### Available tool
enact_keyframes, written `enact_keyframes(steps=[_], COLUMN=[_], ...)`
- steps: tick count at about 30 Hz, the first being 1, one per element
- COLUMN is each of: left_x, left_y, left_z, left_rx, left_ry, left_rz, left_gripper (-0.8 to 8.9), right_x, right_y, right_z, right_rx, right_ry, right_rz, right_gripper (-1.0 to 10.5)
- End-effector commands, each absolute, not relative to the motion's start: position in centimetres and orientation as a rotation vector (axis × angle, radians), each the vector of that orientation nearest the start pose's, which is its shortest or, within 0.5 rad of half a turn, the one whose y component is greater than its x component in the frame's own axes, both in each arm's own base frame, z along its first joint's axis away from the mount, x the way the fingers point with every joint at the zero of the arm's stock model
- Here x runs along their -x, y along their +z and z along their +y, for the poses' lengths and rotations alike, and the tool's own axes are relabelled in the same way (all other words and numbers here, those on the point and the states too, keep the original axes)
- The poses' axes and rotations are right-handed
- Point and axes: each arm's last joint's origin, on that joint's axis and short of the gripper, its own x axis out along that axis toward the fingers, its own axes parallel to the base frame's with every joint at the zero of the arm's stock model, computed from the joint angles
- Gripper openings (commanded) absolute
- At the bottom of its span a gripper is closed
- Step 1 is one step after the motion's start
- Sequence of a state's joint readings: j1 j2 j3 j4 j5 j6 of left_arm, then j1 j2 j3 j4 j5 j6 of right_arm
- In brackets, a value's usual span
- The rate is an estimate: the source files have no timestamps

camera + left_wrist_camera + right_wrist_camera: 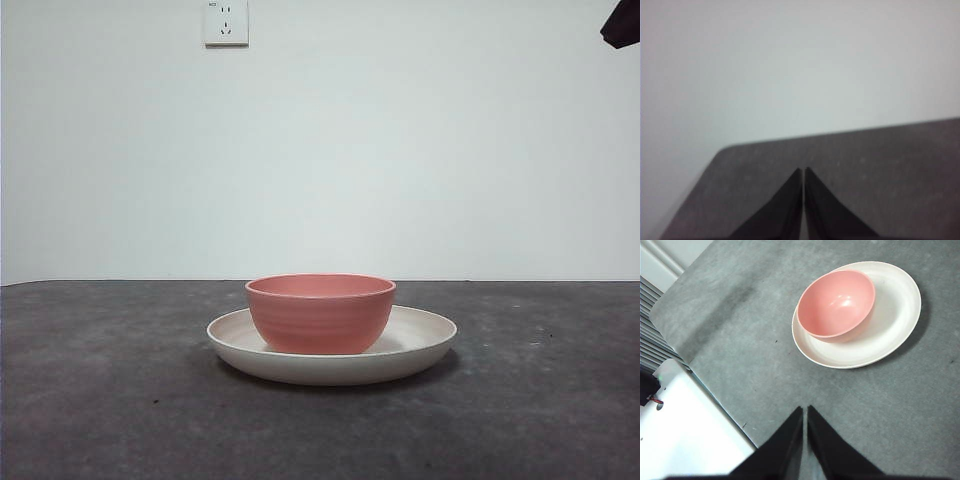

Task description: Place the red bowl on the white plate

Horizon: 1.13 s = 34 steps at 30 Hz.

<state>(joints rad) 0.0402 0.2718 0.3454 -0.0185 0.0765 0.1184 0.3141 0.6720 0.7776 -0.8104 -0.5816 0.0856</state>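
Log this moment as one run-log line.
red bowl: on white plate, off-centre | left gripper: shut, empty, away | right gripper: shut, empty, clear of plate | placement looks done

Bowl on plate, in the middle of the table

The red bowl (320,312) is sitting on the white plate (425,340), a bit to the left of the plate's middle. The plate is lying on the table (100,390). A wall is standing behind the table, and a power socket (226,22) is sitting high on it, up and to the left of the bowl.
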Motion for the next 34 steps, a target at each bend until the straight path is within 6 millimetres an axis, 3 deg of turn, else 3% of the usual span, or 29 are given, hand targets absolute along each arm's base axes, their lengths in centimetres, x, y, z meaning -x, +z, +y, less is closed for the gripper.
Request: enact_keyframes(steps=[1, 7, 13, 34], left_x=[-10.0, -9.9, -9.5, -9.5], left_y=[24.0, 20.4, 18.4, 14.9], left_z=[0.3, 0.5, 0.7, 0.7], left_rx=[-0.134, -0.131, -0.130, -0.140], left_ry=[-0.013, 0.025, 0.056, 0.052], left_rz=[-0.050, -0.007, 0.056, 0.183], left_gripper=[0.08, 0.08, 0.08, 0.08], right_x=[-11.1, -11.1, -11.1, -11.1], right_y=[29.6, 29.6, 29.6, 29.6], right_z=[5.4, 5.4, 5.4, 5.4], right_rx=[-0.165, -0.165, -0.165, -0.164], right_ry=[0.840, 0.840, 0.840, 0.841], right_rz=[0.746, 0.746, 0.746, 0.742], right_gripper=[0.1, 0.1, 0.1, 0.1])
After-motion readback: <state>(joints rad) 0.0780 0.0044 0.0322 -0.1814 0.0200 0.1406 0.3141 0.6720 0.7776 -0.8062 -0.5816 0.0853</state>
